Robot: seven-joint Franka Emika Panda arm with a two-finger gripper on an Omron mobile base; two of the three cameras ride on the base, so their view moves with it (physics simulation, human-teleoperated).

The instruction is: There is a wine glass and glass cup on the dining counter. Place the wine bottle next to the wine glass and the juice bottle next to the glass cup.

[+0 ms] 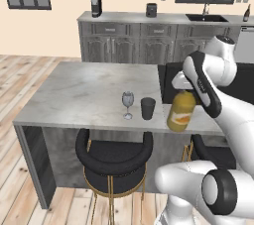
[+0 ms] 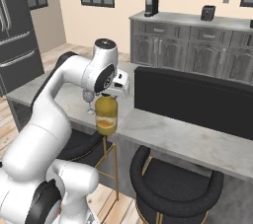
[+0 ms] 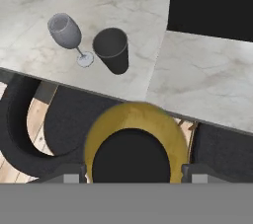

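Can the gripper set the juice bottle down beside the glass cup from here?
Probably yes. The gripper holds the juice bottle near the dining counter edge, and bare marble lies between it and the glass cup; the wine glass stands on the far side.

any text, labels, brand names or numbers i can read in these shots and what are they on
No text reads clearly in any view.
Squat yellow-orange juice bottle held in the claw: its orange-white label is a blur, no letters legible.
Dark slim bottle on the rear marble counter by the black sink: too small to read.
Black coffee machine and small dark appliance on that counter: no visible marking.
Clear stemmed wine glass and dark smoky tumbler: unmarked.
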